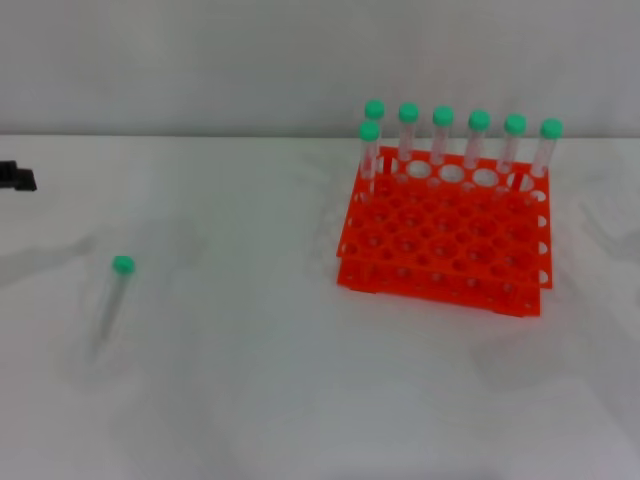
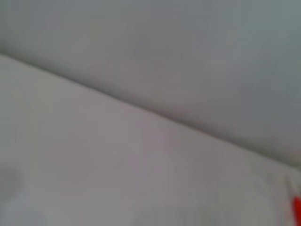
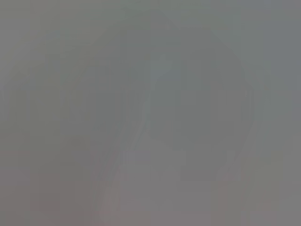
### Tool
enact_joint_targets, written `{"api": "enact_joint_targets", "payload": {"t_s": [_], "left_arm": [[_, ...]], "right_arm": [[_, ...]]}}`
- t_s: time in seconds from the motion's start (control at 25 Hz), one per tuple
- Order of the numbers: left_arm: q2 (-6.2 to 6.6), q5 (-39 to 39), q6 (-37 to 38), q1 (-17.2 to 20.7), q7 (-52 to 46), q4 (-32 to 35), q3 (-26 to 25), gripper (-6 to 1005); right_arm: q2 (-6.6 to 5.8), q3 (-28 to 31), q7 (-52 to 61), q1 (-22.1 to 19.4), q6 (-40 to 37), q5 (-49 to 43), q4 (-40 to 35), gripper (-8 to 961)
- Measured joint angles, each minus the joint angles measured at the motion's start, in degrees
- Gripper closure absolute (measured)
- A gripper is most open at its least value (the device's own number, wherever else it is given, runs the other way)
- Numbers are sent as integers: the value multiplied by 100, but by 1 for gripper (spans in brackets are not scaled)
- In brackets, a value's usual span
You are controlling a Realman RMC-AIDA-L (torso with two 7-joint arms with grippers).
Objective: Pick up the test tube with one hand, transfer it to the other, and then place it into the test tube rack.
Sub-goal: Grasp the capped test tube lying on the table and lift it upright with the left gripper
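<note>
Head view: the test tube (image 1: 114,297) lies flat on the white table (image 1: 260,380), green cap pointing away from the robot, well apart from the test tube rack (image 1: 444,235) on the right. Nothing lies between them. Seven other capped tubes (image 1: 478,140) stand upright in the rack's far rows; its nearer holes are unfilled. A black part of the left gripper (image 1: 17,177) shows at the left edge, clear of the tube; its state cannot be told. The right gripper is out of sight.

Left wrist view: bare table and wall, with a sliver of the rack's red at the edge.

Right wrist view: featureless grey; nothing identifiable.
</note>
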Motion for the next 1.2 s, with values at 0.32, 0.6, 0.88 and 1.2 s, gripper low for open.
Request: {"api": "enact_joint_targets", "payload": {"t_s": [0.32, 0.6, 0.88, 1.2], "left_arm": [[-86, 1849, 756, -859, -280, -66, -61, 112], [-545, 2828, 726, -1378, -285, -397, -62, 113], [-866, 2840, 576, -1524, -383, -752, 68, 113], [-909, 2945, 605, -1578, -641, -896, 492, 113]], "right_arm": [[3, 26, 189, 39, 94, 71, -91, 80], [3, 14, 323, 9, 132, 72, -213, 81], [3, 19, 327, 20, 234, 71, -218, 81], [3, 28, 347, 0, 247, 70, -214, 80]]}}
